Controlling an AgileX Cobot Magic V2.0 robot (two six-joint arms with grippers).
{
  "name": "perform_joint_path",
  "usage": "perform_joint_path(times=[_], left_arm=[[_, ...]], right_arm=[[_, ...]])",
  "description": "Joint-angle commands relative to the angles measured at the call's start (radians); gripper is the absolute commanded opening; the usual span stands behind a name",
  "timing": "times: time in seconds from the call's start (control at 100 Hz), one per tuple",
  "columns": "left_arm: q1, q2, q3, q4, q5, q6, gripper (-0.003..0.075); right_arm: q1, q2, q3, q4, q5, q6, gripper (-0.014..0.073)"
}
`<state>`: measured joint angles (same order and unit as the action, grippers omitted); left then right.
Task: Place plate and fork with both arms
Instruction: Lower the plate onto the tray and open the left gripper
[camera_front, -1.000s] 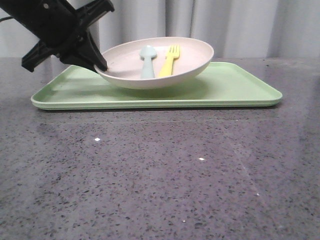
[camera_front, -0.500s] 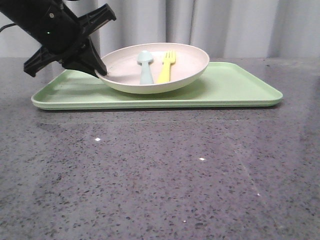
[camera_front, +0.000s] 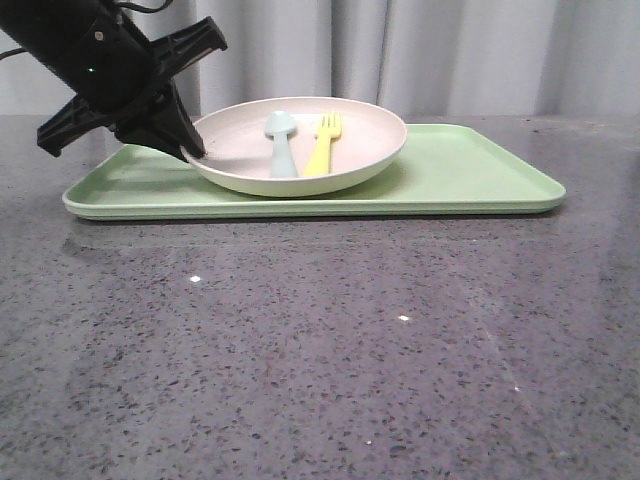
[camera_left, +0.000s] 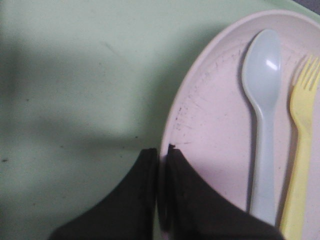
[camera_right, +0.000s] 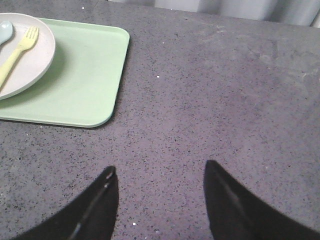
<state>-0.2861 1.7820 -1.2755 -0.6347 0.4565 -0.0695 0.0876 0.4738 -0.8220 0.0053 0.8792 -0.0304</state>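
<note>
The cream plate (camera_front: 350, 140) with a pinkish inner face sits on the light green tray (camera_front: 470, 175). The yellow fork (camera_front: 322, 146) lies in the plate beside a pale blue spoon (camera_front: 280, 142). My left gripper (camera_front: 195, 150) is shut on the plate's left rim. In the left wrist view the gripper (camera_left: 162, 150) pinches the plate (camera_left: 215, 130) rim, one finger inside and one outside, with the fork (camera_left: 302, 145) and spoon (camera_left: 263, 100) beyond. My right gripper (camera_right: 159, 170) is open and empty above bare table, away from the tray (camera_right: 85, 75) and plate (camera_right: 30, 60). It is outside the front view.
The dark speckled stone table (camera_front: 320, 350) stretches in front of the tray. Grey curtains (camera_front: 450, 50) hang behind. The right end of the tray holds nothing.
My left gripper has moved down and left with the plate. The plate's raised right edge has come down, and it now lies nearly flat on the tray.
</note>
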Motion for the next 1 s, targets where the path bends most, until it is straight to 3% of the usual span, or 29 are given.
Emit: perform_joint_path(times=[0.0,0.99], left_arm=[[-0.01,-0.047,-0.037,-0.025,-0.034,-0.015,-0.0021],[-0.034,0.013,-0.037,-0.045,-0.012,-0.015,-0.0018]], right_arm=[[-0.008,0.016,-0.023,-0.005,-0.066,-0.003,0.0403],[-0.008,0.016,-0.023,-0.005,-0.065,-0.003,0.0403]])
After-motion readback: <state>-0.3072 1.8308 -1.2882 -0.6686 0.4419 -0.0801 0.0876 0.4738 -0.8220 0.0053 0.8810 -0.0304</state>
